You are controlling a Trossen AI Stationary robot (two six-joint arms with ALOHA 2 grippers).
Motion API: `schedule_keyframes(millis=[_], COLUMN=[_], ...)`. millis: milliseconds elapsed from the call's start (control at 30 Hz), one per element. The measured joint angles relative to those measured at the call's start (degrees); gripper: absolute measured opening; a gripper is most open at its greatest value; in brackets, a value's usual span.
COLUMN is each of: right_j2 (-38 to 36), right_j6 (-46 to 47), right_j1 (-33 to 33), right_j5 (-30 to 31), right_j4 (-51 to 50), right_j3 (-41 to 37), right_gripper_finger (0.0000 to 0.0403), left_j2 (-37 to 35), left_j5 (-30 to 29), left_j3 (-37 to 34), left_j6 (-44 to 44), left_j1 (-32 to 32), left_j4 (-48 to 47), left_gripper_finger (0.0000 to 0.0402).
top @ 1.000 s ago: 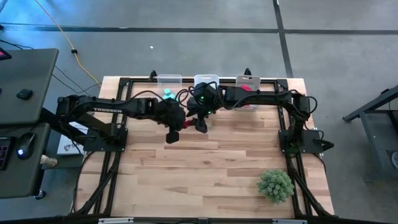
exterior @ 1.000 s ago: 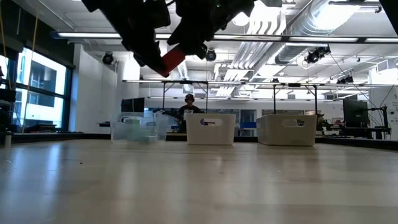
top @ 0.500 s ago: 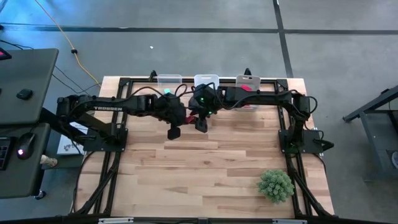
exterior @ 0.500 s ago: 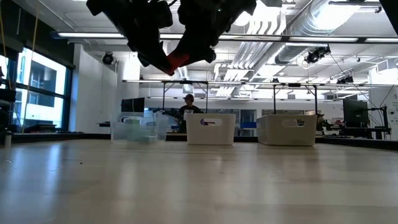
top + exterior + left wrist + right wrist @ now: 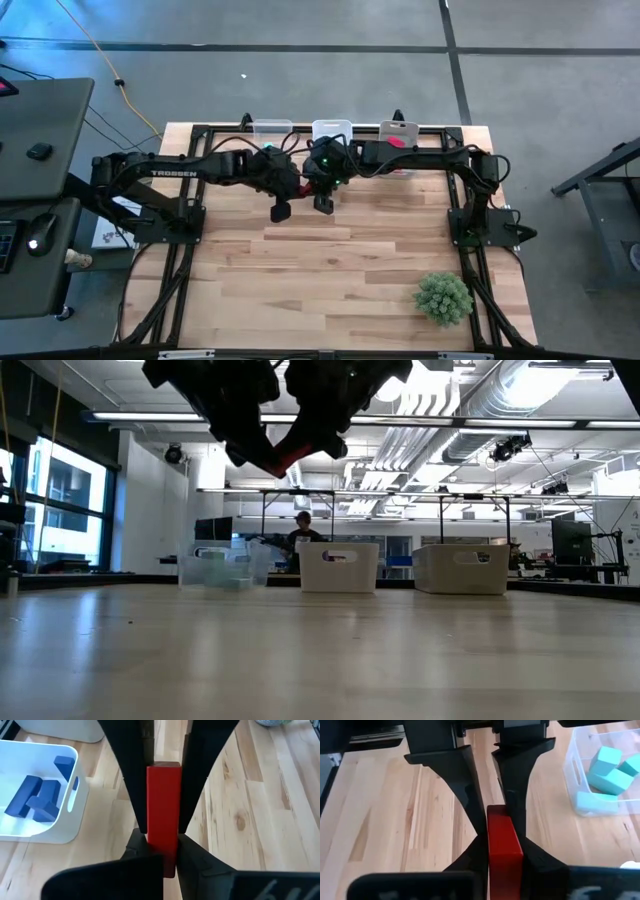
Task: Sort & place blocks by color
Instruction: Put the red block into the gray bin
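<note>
While the red block (image 5: 162, 820) hangs above the surface (image 5: 330, 270), we find both the left pincer (image 5: 161, 837) and right pincer (image 5: 503, 832) clamped on it: a handover. Next, we judge, one pincer must release.

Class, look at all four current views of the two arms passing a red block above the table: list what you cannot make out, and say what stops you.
- High view: the red block is partly hidden under the left gripper and right gripper.
- High view: middle bin contents, covered by the arms.
- Low view: bin contents, too far off.
- Wrist views: the block's lower end, hidden behind each gripper's body.
</note>
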Motion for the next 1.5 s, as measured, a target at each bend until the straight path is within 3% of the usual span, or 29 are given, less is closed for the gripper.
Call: schedule_keyframes(millis=[267, 733, 1267, 1500], right_j2=[0.0, 0.0, 0.0, 0.0], right_j6=[0.7, 4.8, 8.2, 8.1], right_j1=[0.0, -1.3, -11.8, -19.0], right_j5=[3.0, 11.8, 30.3, 32.0], right_j4=[0.2, -8.4, -23.3, -27.9], right_j3=[0.0, 0.0, 0.0, 0.0], right_gripper_finger=[0.0036, 0.0036, 0.0039, 0.0038], left_j2=[0.0, 0.0, 0.0, 0.0], left_j5=[0.0, -1.1, -1.3, -1.3], left_j3=[0.0, 0.0, 0.0, 0.0], left_j6=[-0.9, -1.1, -1.1, -1.1], left_j1=[2.2, 5.6, 9.6, 11.2], left_j4=[-0.1, -2.9, -2.9, -2.9], left_gripper_finger=[0.002, 0.013, 0.0132, 0.0132])
